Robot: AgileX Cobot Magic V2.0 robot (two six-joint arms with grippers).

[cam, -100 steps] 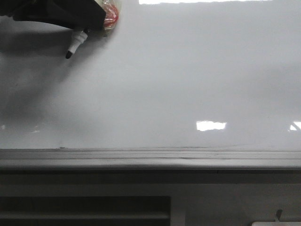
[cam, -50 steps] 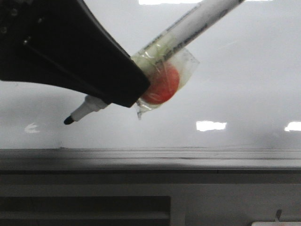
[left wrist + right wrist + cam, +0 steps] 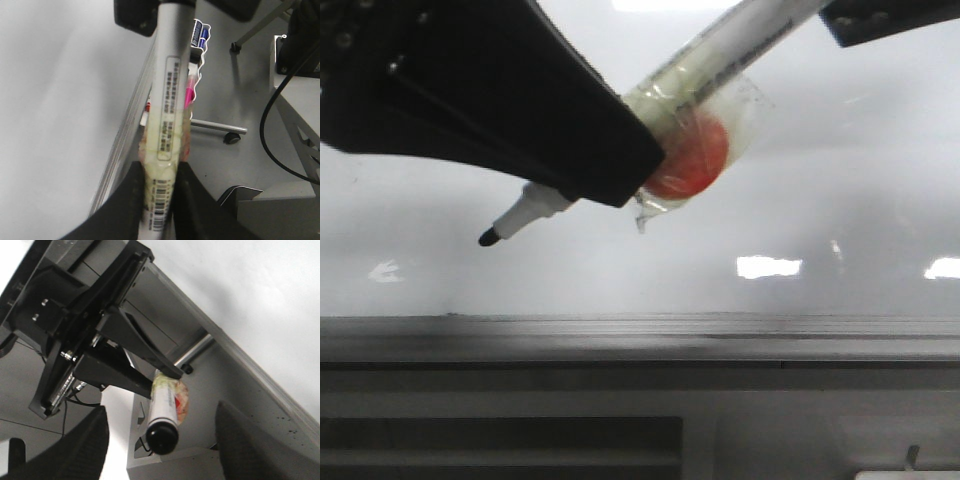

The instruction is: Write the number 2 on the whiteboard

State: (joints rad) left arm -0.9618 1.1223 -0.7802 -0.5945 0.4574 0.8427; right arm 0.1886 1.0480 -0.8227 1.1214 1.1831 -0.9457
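Holding marker (image 3: 720,55) pinched in left gripper (image 3: 159,200); right gripper (image 3: 160,440) spread, empty. Whiteboard (image 3: 820,180) blank. Advice: bring tip (image 3: 490,238) flat to surface, light pressure.

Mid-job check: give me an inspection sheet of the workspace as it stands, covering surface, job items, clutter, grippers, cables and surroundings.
Surface: large glossy white-grey whiteboard with glare spots, grey metal edge rail below.
Job's things: white marker with black tip, uncapped, tape and a red patch around its barrel; no number 2 seen on the board.
Clutter: nothing seen on the board.
Grippers: left gripper shut on the marker; right gripper open.
Cables: black cable beside a grey stand.
Surroundings: dark slatted panel below the rail; grey floor.
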